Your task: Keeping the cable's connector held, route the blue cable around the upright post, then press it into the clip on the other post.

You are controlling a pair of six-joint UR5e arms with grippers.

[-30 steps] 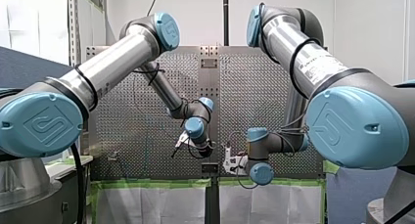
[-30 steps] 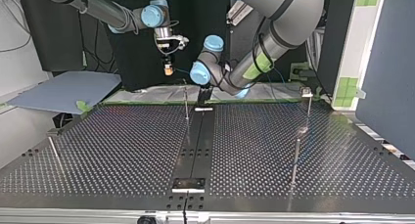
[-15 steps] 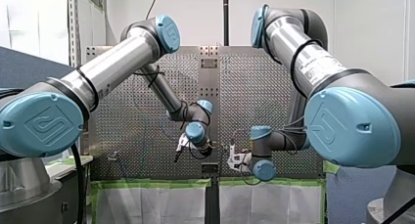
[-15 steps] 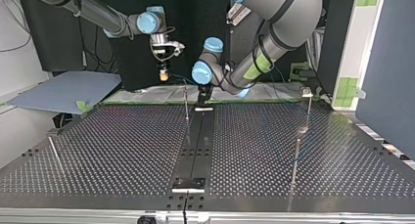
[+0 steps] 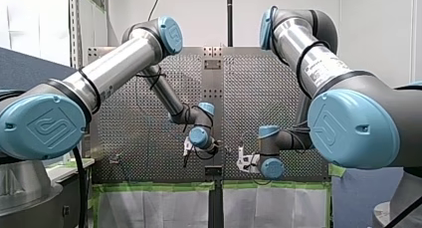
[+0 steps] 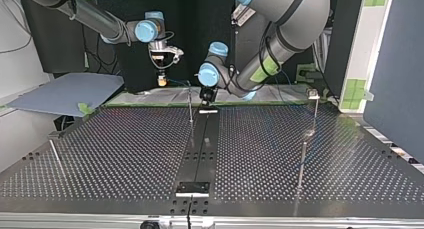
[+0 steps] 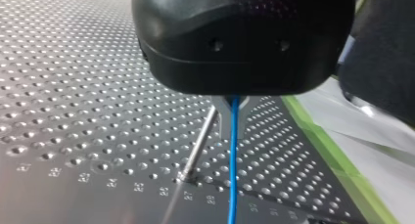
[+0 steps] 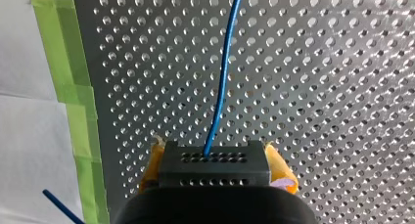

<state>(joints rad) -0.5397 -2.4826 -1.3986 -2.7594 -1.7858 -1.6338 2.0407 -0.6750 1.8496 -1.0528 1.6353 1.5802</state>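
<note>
Our right hand (image 6: 161,80), at the top view's left, is clamped on the black connector (image 8: 214,164), with a yellow pad (image 8: 283,170) on either side. The blue cable (image 8: 222,72) runs straight out ahead of it over the worktop (image 6: 125,149). Our left hand (image 7: 231,111) appears closed on the cable further along. Its metal fingers (image 7: 222,109) pinch the line, which drops away below them. The upright post (image 7: 197,146) stands just beside that hand, and we cannot tell whether it touches the cable. In the top view the post rises between the two hands, so the span from the connector to the left hand crosses near its top. The clip (image 6: 313,94) caps a second post (image 6: 315,111) at that view's right, well apart, on our left arm's side. We judge that the wrap around the post is under way. The left hand is the nearer one, and it must carry the cable across to the clip.
</note>
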